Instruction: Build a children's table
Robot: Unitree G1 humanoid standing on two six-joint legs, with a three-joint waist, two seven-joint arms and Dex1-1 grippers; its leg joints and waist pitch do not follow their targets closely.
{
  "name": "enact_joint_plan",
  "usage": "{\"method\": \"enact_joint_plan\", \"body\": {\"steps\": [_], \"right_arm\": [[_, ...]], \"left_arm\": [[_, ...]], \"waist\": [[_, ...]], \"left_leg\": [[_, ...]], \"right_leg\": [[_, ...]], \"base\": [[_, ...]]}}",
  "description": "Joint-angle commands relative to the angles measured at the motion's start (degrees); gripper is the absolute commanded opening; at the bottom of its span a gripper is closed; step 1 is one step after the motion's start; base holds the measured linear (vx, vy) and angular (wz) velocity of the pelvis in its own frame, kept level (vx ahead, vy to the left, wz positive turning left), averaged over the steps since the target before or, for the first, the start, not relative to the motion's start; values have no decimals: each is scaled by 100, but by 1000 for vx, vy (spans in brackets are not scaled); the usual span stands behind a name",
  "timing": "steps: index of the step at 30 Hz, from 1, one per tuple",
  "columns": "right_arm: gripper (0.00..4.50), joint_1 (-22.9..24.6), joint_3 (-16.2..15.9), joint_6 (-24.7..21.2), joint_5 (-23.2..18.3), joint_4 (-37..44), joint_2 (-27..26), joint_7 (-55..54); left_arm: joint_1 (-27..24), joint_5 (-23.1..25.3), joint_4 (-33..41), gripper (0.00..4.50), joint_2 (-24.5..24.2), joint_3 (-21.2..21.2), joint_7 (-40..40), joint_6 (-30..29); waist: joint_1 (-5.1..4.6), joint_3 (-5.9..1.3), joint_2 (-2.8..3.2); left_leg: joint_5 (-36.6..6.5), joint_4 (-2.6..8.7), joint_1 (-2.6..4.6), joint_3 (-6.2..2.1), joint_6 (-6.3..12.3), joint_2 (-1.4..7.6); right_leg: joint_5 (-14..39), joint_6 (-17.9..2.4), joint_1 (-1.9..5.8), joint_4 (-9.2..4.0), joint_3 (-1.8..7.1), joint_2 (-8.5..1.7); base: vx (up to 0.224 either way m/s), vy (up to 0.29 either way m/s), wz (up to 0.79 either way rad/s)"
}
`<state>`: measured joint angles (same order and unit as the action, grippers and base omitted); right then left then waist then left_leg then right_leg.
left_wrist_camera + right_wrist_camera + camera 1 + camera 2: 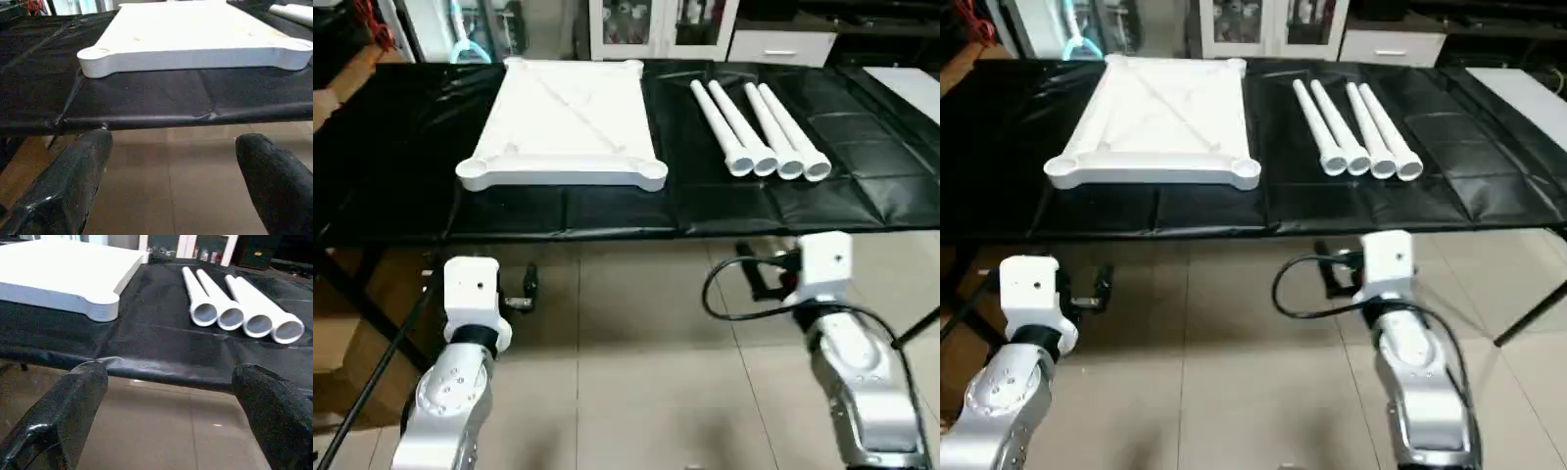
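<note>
A black-covered worktop (pixel 401 147) carries a white tabletop (pixel 563 122) lying underside up toward its left end, one short side near the front edge. Four white legs (pixel 759 127) lie side by side right of it, apart from it, open ends toward the front edge. Short of that edge, over tiled floor (pixel 636 343), the left gripper (pixel 171 161) and right gripper (pixel 168 391) both gape wide, empty.

One white tabletop (pixel 563 122), four white legs (pixel 759 127) side by side, one black-covered table (pixel 401 147)
</note>
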<state>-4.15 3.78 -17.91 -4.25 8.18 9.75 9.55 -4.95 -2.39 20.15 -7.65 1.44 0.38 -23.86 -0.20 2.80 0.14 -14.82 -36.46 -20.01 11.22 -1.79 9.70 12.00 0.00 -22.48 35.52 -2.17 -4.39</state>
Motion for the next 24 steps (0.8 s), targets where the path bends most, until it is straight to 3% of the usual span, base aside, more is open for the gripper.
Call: {"method": "enact_joint_plan", "body": {"steps": [1, 6, 9, 10, 11, 14, 15, 16, 21, 23, 24], "right_arm": [[450, -5, 28, -59, -46, -60, 32, 30], [450, -66, 64, -101, -28, -75, -2, -66], [450, -136, 87, 106, 173, -111, 0, -298], [450, -194, 123, 319, 260, -145, -16, -425], [450, -283, 132, 370, 420, -147, 17, -570], [450, -403, 120, 221, 259, -176, 54, -350], [450, -432, 96, 165, 191, -178, 79, -231], [450, -443, 71, 94, 163, -156, 94, -170], [450, -454, 26, 99, 63, -160, 81, -110], [450, -470, 22, -64, 7, -184, 58, -88], [450, -477, 14, -121, 13, -183, 57, -87]], "left_arm": [[35, -131, 159, 448, 52, 29, -42, -35], [134, -84, 203, 448, 152, 79, 99, -166], [212, 69, 170, 448, 166, 144, 260, -29], [261, 271, 148, 448, 205, 174, 492, 138], [300, 220, 184, 448, 112, 124, 316, 151], [296, -1, 274, 448, 34, 98, 30, 61], [297, 68, 303, 448, 9, 86, 71, 61], [296, 86, 332, 448, -3, 78, 70, 33], [273, 119, 375, 448, -1, -51, -24, 121], [244, 146, 399, 448, 14, -99, -30, 169], [235, 156, 409, 448, 15, -104, -18, 148]], "waist": [[6, -298, 7], [19, -296, -2], [18, -289, -10], [17, -288, -49], [11, -289, -49], [5, -289, -54], [3, -286, -44], [-9, -291, -89], [15, -316, -79], [9, -283, -87], [2, -274, -78]], "left_leg": [[-188, 478, 7, -167, 264, 320], [-244, 479, -1, -164, 216, 314], [-335, 488, -6, -168, 172, 306], [-398, 487, -14, -168, 164, 307], [-380, 484, -15, -169, 148, 305], [-451, 491, -9, -171, 141, 287], [-434, 492, -8, -173, 135, 298], [-405, 482, -18, -167, 153, 300], [-44, 456, -24, -164, 285, 297], [-1073, 542, 94, -155, 136, 313], [-1294, 558, 106, -160, 83, 310]], "right_leg": [[-7, -1348, 244, -346, 251, -305], [46, -1298, 245, -356, 256, -306], [228, -1229, 241, -375, 255, -303], [358, -1173, 245, -386, 259, -308], [413, -1116, 237, -397, 257, -307], [544, -1050, 226, -384, 253, -294], [519, -1032, 213, -384, 254, -295], [429, -1038, 222, -381, 254, -290], [-21, -1154, 232, -329, 257, -299], [1019, -1127, 252, -403, 213, -278], [1275, -1092, 250, -428, 212, -279]], "base": [[0, 0, 0], [0, 0, 0], [0, 0, 0], [0, 0, 0], [0, 0, 0], [0, 0, 0], [0, 0, 0], [0, 0, 0], [0, 0, 0], [0, 0, 0], [0, 0, 0]]}}
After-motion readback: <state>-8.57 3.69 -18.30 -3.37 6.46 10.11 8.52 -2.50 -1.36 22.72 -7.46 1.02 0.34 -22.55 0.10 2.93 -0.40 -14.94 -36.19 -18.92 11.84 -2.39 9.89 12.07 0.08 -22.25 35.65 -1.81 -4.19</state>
